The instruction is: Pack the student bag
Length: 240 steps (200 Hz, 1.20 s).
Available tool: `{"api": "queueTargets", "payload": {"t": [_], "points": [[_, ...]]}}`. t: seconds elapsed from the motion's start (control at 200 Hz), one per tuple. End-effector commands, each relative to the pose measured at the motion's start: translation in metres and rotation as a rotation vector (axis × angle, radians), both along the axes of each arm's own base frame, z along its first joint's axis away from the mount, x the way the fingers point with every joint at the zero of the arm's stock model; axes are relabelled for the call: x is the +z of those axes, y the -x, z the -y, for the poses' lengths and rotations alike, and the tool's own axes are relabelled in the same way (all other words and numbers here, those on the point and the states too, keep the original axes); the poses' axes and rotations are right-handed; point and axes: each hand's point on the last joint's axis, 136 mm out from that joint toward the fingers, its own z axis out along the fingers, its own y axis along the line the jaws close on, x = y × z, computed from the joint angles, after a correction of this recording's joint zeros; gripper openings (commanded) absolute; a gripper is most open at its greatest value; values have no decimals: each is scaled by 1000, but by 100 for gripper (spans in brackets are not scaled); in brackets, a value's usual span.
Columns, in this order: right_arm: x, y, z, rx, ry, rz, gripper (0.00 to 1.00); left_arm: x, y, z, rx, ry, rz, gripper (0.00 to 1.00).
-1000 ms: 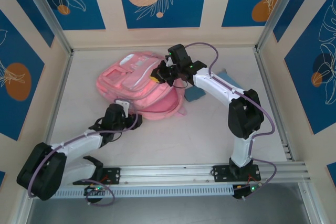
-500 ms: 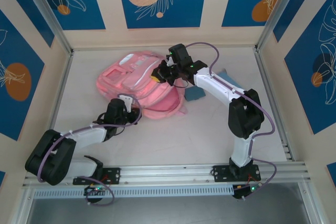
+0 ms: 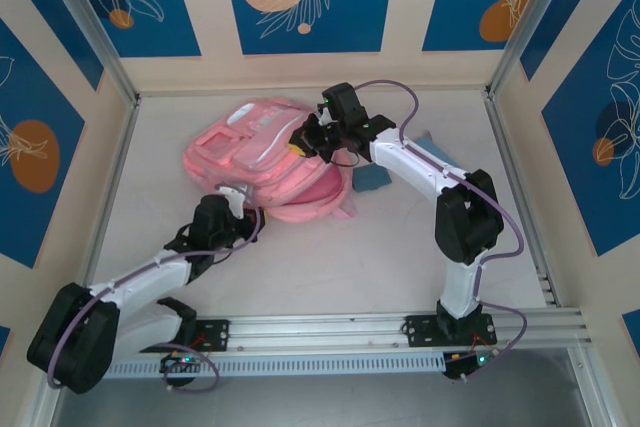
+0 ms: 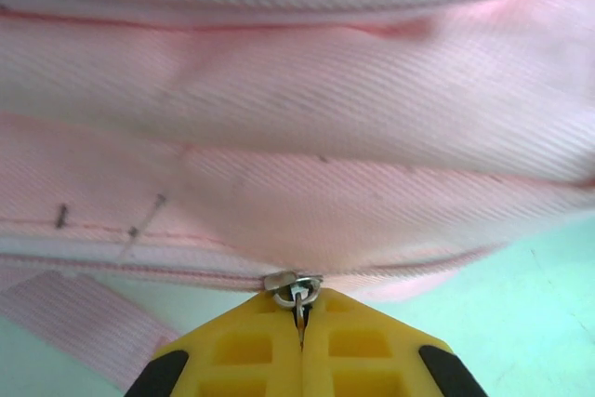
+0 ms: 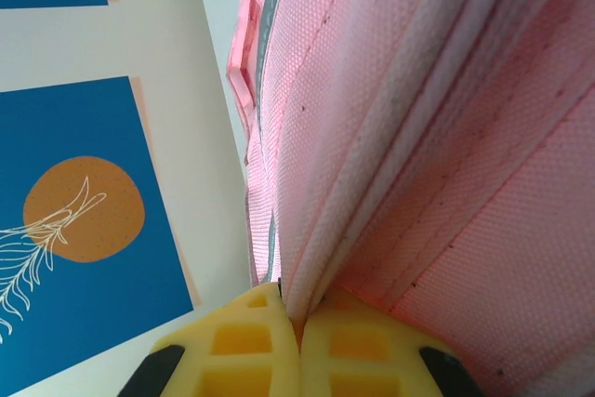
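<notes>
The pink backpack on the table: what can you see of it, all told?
The backpack is pink woven fabric with pale zip trims, front pockets and straps. It lies flat on the table, toward the back left. The left gripper is shut on a small metal zip pull at its near edge; the right gripper pinches a piped seam on its right side.

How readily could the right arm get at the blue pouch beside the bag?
Probably not yet: the right gripper is shut on a seam of the student bag. The blue pouch lies on the table just beside that arm's forearm, so after letting go it looks reachable.
</notes>
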Motion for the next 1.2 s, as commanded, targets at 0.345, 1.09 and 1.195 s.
{"api": "queueTargets", "payload": {"t": [0.345,1.09,1.195], "points": [[1,5,-39,31,-59,46,0,49,24,41,-162,135,110,0],[-12,33,-18,27,17,64,12,62,-10,101,-95,130,59,0],[-6,36,6,9,36,102,30,53,-7,98,-77,123,6,0]]}}
